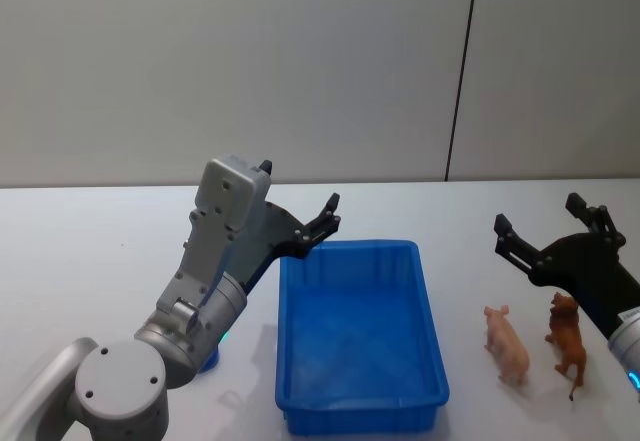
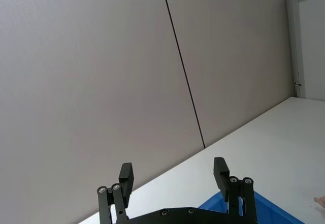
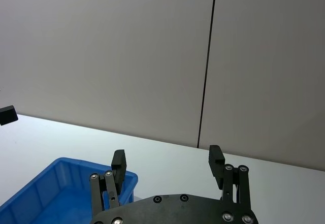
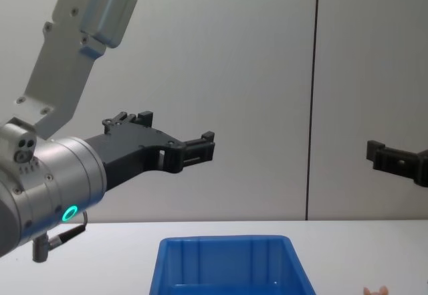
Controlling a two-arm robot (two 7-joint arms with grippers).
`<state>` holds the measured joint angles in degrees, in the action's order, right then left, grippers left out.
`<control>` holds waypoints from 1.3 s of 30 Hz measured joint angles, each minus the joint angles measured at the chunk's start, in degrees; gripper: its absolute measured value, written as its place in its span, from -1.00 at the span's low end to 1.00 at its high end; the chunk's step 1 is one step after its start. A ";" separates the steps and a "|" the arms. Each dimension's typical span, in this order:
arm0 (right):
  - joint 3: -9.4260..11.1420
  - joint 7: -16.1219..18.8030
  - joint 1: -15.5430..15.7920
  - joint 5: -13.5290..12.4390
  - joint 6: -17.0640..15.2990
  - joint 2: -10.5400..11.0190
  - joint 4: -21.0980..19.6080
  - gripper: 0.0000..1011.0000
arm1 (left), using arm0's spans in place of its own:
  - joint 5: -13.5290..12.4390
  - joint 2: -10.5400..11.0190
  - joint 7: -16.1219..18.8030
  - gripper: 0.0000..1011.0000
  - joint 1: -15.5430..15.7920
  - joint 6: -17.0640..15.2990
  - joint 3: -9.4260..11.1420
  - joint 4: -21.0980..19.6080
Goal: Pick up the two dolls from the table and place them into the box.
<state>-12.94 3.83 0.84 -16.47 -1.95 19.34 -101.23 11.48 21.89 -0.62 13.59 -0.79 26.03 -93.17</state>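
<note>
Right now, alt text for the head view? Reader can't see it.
An empty blue box sits on the white table, with a pink toy pig and a brown animal figure to its right. The left end effector hangs open above the box's far left corner; the right end effector hangs open, raised near the figures.

Robot laboratory or test room. A plain white table (image 1: 90, 241) stands against a smooth grey panelled wall (image 1: 250, 61) with one dark vertical seam (image 1: 460, 71). A white door frame (image 2: 294, 41) closes the wall's far end. The furnishing is sparse, uniform and institutional.
</note>
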 joint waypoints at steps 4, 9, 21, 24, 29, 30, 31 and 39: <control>0.00 0.00 0.00 0.00 0.00 -0.01 0.00 0.98 | 0.00 0.00 0.00 0.98 0.00 0.00 0.00 0.00; 0.00 0.00 0.00 0.00 0.00 0.00 0.00 0.98 | 0.00 0.00 0.00 0.98 0.00 0.00 0.00 0.00; 0.08 0.06 -0.06 0.05 0.01 0.04 0.15 0.98 | 0.00 0.00 0.00 0.98 0.00 0.00 0.00 0.00; 0.20 0.22 -0.15 0.31 0.01 0.19 0.46 0.98 | 0.00 0.00 0.00 0.98 0.00 0.00 0.00 0.00; 0.87 1.09 -0.43 1.28 0.00 1.07 1.91 0.98 | 0.00 0.00 0.00 0.98 0.00 0.00 0.00 0.00; 1.08 1.42 -0.51 1.56 -0.05 1.38 2.34 0.98 | 0.00 0.00 0.00 0.98 0.00 0.00 0.00 0.00; 1.26 1.60 -0.55 1.68 -0.09 1.64 2.71 0.98 | 0.00 0.00 0.00 0.98 0.00 0.00 0.00 0.00; 2.59 4.07 -1.03 3.14 -1.27 3.60 6.06 0.98 | 0.00 0.00 0.00 0.98 0.00 0.00 0.00 0.00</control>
<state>-10.35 7.90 -0.19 -13.32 -3.22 22.93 -95.17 11.48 21.89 -0.63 13.59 -0.79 26.03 -93.18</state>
